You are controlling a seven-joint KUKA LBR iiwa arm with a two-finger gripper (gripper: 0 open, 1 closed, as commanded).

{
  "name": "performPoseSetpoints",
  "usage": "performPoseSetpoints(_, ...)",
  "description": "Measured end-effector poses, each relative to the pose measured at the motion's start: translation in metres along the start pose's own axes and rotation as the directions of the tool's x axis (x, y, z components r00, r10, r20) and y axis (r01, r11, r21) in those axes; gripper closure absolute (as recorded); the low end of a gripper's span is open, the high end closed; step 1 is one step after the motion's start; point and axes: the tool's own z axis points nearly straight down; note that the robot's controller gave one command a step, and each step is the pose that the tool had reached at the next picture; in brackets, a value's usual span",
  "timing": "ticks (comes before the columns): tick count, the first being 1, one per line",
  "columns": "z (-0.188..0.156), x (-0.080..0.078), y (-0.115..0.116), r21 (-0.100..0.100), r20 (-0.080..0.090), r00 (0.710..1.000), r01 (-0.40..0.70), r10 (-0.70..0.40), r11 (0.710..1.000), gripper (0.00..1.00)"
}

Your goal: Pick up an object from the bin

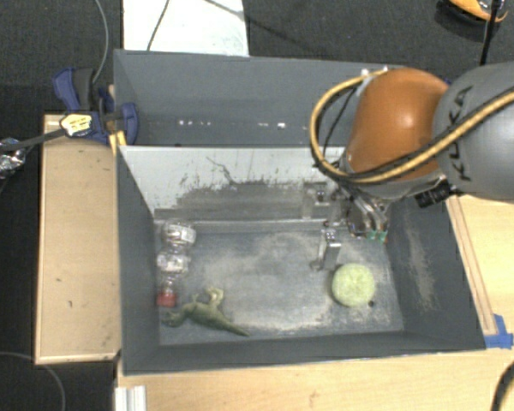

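The grey metal bin (265,264) has a flat floor that is much worn: pale scratches and scuffs cover the middle and run up the back wall. Closest to the front edge, towards the front left corner, a green plastic toy dinosaur (207,309) lies on its side. Near the front right corner rests a pale green round ball with a rough surface (353,283). It stands apart from the other things and touches no wall.

Along the left wall lies a clear plastic bottle with a red cap (172,259), the cap pointing to the front, just beside the dinosaur.

The metal gripper (330,253) hangs low over the floor, just beside the ball on its back-left side. I cannot tell if it touches the ball, or if it is open or closed. Nothing is visible in its grasp.

Above it are the round orange wrist cover (394,118) and the grey arm (488,135), with a yellow-black cable (314,127) looping around them.

Beyond the back wall, dark carpet-like floor (34,41) carries thin black cables.
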Motion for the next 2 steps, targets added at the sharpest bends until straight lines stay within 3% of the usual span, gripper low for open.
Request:
performPoseSetpoints(1, -0.005, -0.001, 0.0, 0.0, 0.008, 1.0, 0.0, 0.0, 1.0, 0.0)
performPoseSetpoints(2, 0.008, 0.005, -0.02, -0.002, 0.011, 0.998, 0.068, -0.068, 0.998, 0.0)
